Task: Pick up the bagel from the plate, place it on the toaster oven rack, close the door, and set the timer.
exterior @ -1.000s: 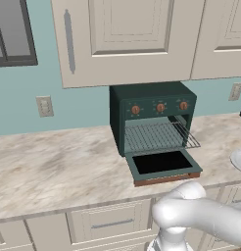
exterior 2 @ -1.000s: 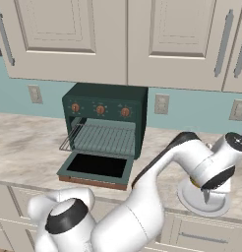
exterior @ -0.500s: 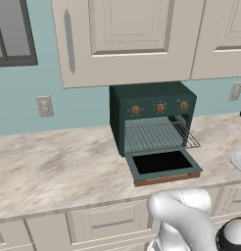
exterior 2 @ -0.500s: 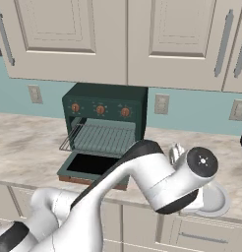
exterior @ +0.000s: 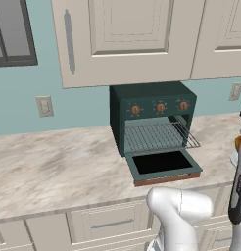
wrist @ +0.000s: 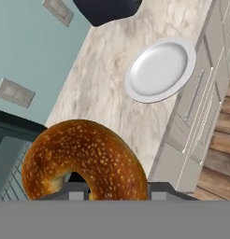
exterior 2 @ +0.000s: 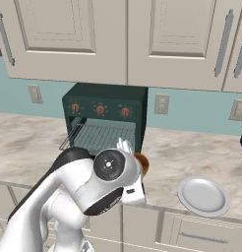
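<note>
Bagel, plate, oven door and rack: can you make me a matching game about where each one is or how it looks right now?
Things:
1. bagel
2. plate
3. door
4. toaster oven rack

States:
A. folded down open in front of the oven
B. held up off the counter by the fingers
C. lying white on the counter with nothing on it
D. a silvery wire grid with nothing on it yet

Right pairs: 1-B, 2-C, 3-A, 4-D

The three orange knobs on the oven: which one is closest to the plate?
The right-end knob, the timer. It sits at the end of the row nearest the white plate; the middle knob and left knob are farther away.
</note>
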{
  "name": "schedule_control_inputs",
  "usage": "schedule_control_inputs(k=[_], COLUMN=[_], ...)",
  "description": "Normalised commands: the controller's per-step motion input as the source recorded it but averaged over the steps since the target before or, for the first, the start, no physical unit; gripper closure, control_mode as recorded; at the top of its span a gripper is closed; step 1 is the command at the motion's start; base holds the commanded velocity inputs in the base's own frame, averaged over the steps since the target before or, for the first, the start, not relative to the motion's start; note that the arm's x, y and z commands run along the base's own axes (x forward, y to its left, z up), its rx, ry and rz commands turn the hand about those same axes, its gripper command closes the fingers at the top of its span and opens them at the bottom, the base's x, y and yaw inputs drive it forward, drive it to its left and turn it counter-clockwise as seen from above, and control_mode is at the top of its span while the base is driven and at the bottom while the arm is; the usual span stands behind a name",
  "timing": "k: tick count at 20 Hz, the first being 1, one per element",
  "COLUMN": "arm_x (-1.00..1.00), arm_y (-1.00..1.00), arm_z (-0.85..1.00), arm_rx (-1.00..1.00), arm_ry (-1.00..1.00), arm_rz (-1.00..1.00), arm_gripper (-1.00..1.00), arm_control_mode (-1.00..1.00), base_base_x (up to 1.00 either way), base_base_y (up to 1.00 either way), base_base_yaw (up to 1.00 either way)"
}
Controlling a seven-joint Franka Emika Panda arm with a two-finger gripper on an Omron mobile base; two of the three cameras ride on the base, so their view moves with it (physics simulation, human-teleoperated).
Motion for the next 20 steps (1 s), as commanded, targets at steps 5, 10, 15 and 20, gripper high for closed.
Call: schedule_control_inputs(k=[5, 10, 15, 20], arm_x=[0.13, 0.21, 0.27, 0.27], arm_y=[0.41, 0.34, 0.16, 0.15], arm_z=[0.09, 0.03, 0.15, 0.31], arm_rx=[-0.05, -0.01, 0.0, 0.0], arm_ry=[0.01, 0.0, 0.01, 0.06], arm_rz=[0.09, 0.14, 0.21, 0.21], arm_gripper=[1.0, 1.0, 1.0, 1.0], arm_control_mode=[-1.0, -1.0, -1.0, -1.0], base_base_x=[0.0, 0.0, 0.0, 0.0], base_base_y=[0.0, 0.0, 0.0, 0.0], base_base_yaw=[0.0, 0.0, 0.0, 0.0])
